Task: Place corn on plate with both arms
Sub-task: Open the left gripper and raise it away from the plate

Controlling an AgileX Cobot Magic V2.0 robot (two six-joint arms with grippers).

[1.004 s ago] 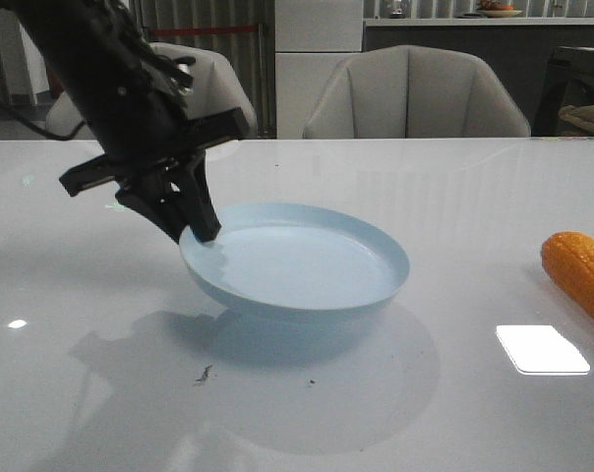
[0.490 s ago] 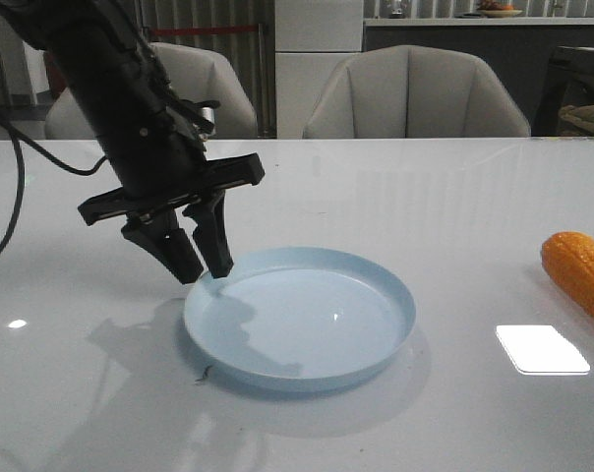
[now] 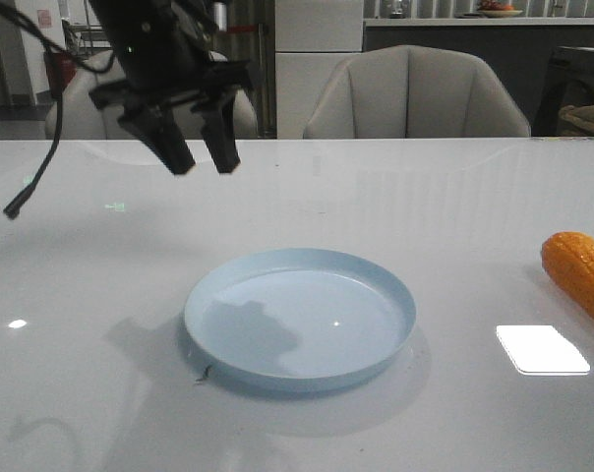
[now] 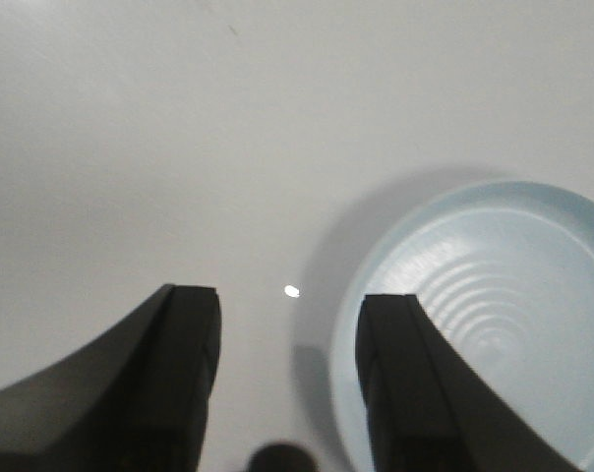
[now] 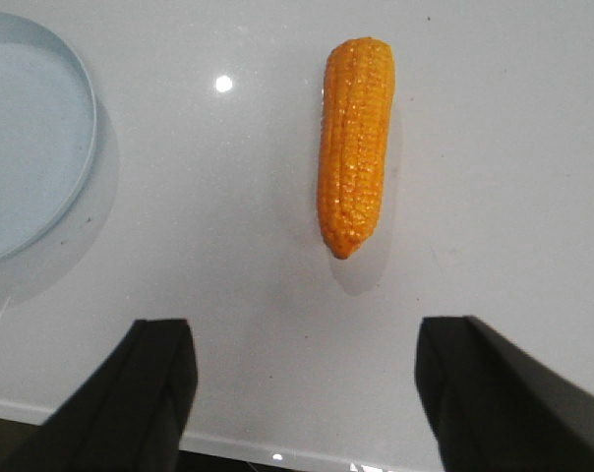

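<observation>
My left tool (image 3: 201, 162) hangs above the table (image 3: 454, 216), jaws apart. Right tool (image 5: 302, 393) gapes over corn (image 5: 355, 143). Plate (image 3: 299, 317) lies flat.

no readable text, labels, brands, numbers or signs on anything

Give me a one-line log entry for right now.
left gripper: open, empty, raised above table behind plate | plate: flat on table, empty | corn: on table, right of plate | right gripper: open, above corn
</observation>
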